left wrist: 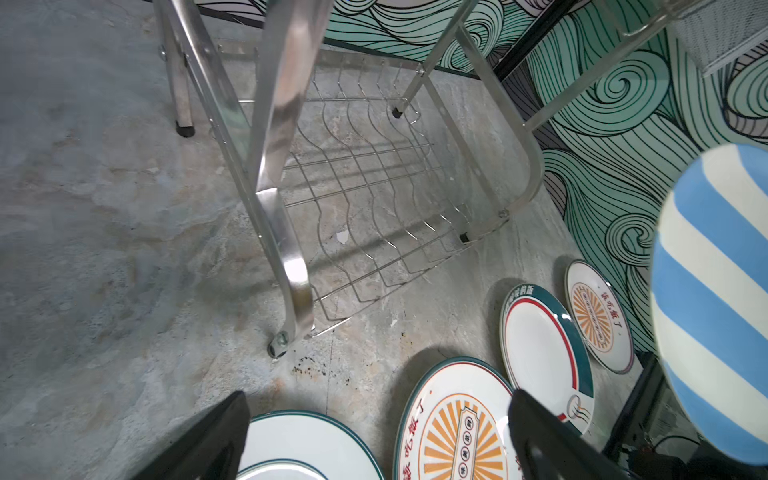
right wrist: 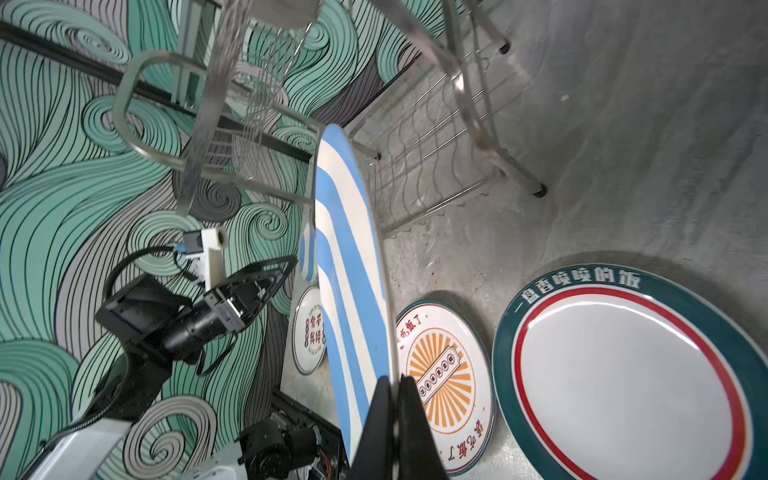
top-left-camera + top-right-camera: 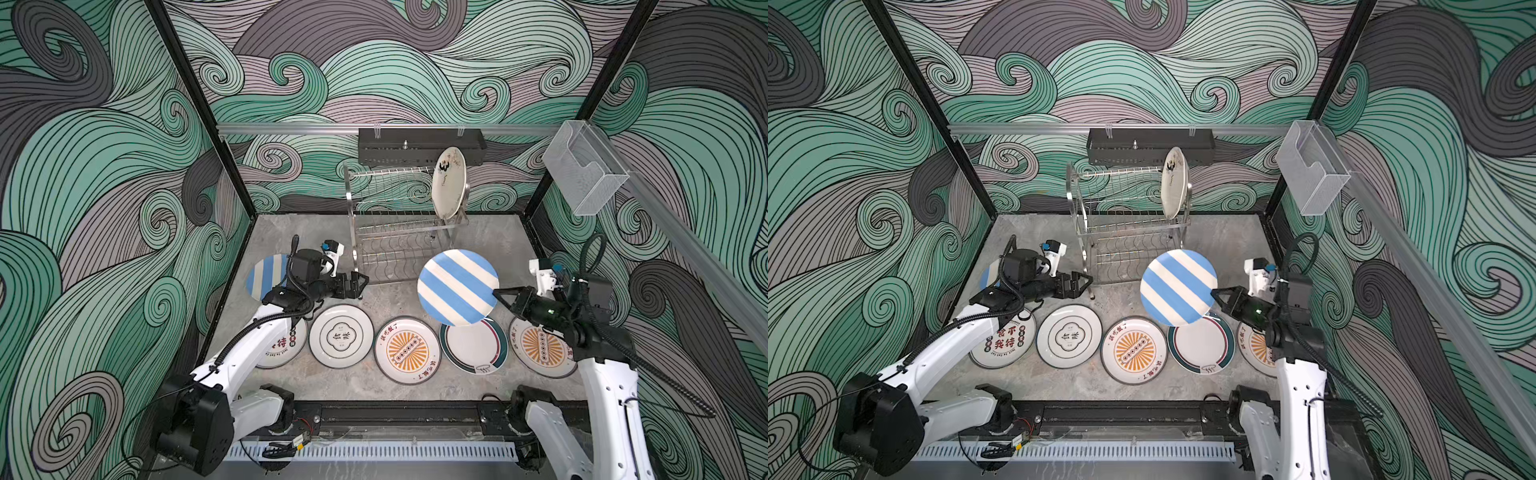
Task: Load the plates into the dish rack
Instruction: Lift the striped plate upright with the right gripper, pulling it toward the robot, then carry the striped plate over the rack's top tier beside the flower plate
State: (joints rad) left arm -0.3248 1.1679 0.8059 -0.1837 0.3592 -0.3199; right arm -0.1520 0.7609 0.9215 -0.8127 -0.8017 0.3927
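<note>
The steel dish rack [image 3: 399,224] stands at the back of the table, and one white plate [image 3: 448,183] stands upright at the right end of its upper tier. My right gripper [image 3: 498,295] is shut on the rim of a blue-and-white striped plate [image 3: 457,286], held tilted in the air in front of the rack's right side; the wrist view shows the plate [image 2: 345,249] edge-on in the shut gripper [image 2: 392,380]. My left gripper [image 3: 362,284] hovers open and empty by the rack's front left leg [image 1: 291,266]. Several plates lie flat in a row, among them an orange sunburst plate [image 3: 407,350] and a green-rimmed plate [image 3: 473,345].
A second striped plate [image 3: 266,276] lies partly hidden behind my left arm. A black perforated tray [image 3: 419,145] hangs on the back rail above the rack. A silver wire-mesh basket [image 3: 582,170] hangs on the right wall. Patterned walls close in the table on three sides.
</note>
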